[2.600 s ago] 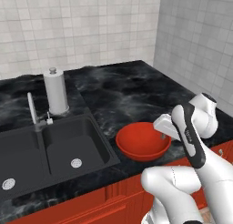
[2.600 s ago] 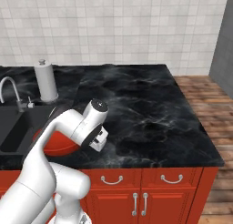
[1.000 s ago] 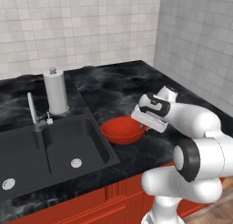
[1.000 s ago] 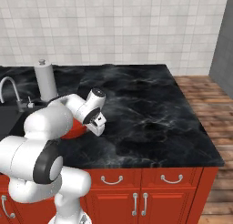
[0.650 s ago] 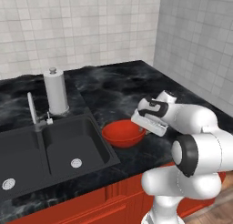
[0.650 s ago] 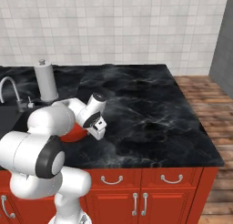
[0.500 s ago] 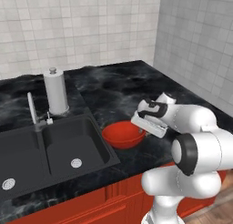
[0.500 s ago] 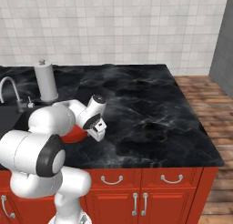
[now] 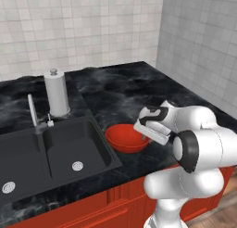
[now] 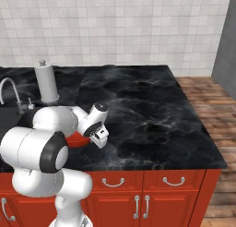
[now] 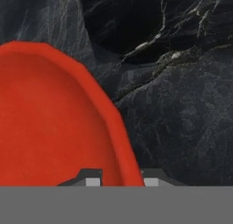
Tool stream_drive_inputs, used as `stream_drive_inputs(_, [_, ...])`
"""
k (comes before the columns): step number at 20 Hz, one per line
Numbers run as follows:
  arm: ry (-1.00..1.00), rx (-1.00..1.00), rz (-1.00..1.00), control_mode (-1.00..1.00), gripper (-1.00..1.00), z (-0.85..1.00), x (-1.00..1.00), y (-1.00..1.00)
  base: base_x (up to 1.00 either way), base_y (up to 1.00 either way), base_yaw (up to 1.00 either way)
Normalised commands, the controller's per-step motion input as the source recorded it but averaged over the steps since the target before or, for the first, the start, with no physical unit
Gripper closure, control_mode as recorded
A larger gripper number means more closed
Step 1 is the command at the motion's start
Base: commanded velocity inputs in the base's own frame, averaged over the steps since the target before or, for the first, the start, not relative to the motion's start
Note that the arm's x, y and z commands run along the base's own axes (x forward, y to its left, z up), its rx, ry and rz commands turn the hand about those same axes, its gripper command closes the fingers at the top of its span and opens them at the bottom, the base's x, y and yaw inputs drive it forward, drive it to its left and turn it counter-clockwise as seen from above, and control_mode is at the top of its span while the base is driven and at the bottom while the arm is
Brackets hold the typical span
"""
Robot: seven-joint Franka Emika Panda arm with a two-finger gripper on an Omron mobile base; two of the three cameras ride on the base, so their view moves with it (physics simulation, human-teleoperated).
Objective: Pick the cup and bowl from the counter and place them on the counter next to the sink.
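Note:
The red bowl (image 9: pixel 122 137) sits on the black marble counter (image 9: pixel 121 91) just right of the sink (image 9: pixel 46 154). My gripper (image 9: pixel 145 137) reaches down at the bowl's right rim. In the hand view the bowl (image 11: pixel 50 118) spreads over the left side, and its rim runs down between the two fingertips of the gripper (image 11: pixel 122 181), which is shut on it. From the right base view a strip of the bowl (image 10: pixel 73 141) shows behind the arm, with the gripper (image 10: pixel 95 138) at its edge. The cup is out of view.
A grey paper towel roll (image 9: pixel 56 93) stands behind the sink, next to a thin silver faucet (image 9: pixel 32 112). The tiled wall meets the counter at the back and right. In the right base view the counter (image 10: pixel 152 110) stretches to the right of the arm.
The hand and the bowl have sunk a little, bringing the bowl down onto the counter beside the sink. The fingers stay around the rim.

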Motion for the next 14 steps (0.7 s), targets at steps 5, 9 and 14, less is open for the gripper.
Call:
stream_drive_inputs(5, [0.00, 0.00, -0.01, -1.00, 1.00, -0.05, 0.00, 0.00, 0.00, 0.00, 0.00])
stream_drive_inputs(9, [0.00, 0.00, 0.00, -1.00, -1.00, 0.00, 0.00, 0.00, 0.00, 0.00, 0.00])
stream_drive_inputs(14, [0.00, 0.00, 0.00, -1.00, -1.00, 0.00, -0.03, 0.00, 0.00, 0.00, 0.00])
